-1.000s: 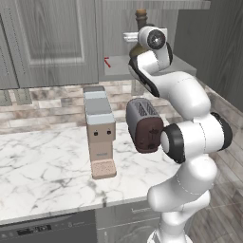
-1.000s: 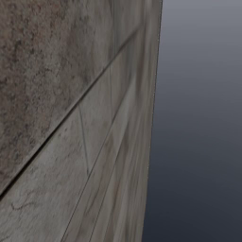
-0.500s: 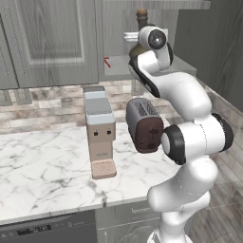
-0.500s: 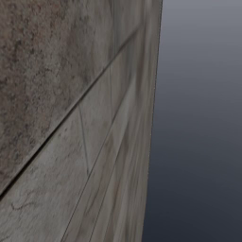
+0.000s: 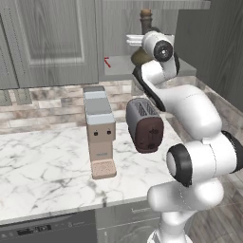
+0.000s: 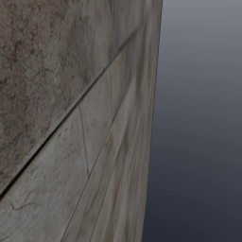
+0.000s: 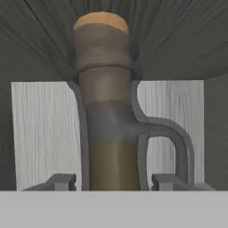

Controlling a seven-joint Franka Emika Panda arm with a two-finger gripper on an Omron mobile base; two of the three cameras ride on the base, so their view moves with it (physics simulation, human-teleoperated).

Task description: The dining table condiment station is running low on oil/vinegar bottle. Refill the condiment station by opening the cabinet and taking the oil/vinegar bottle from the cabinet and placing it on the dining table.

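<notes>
Hand view looks straight at the oil/vinegar bottle (image 7: 109, 133) inside the cabinet (image 5: 52, 42), its lower body between the part-open claw (image 7: 111, 181) fingertips, not yet gripped, likely so it can be drawn out above the bench (image 5: 42, 175)

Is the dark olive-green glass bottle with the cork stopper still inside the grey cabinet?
Yes: the bottle stands upright, cabinet walls around it.

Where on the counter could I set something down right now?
The marble counter is bare left of the coffee machine and along its front edge. It is crowded between the coffee machine and the toaster, where the arm rises close by. The gripper straddles the bottle in the cabinet.
</notes>
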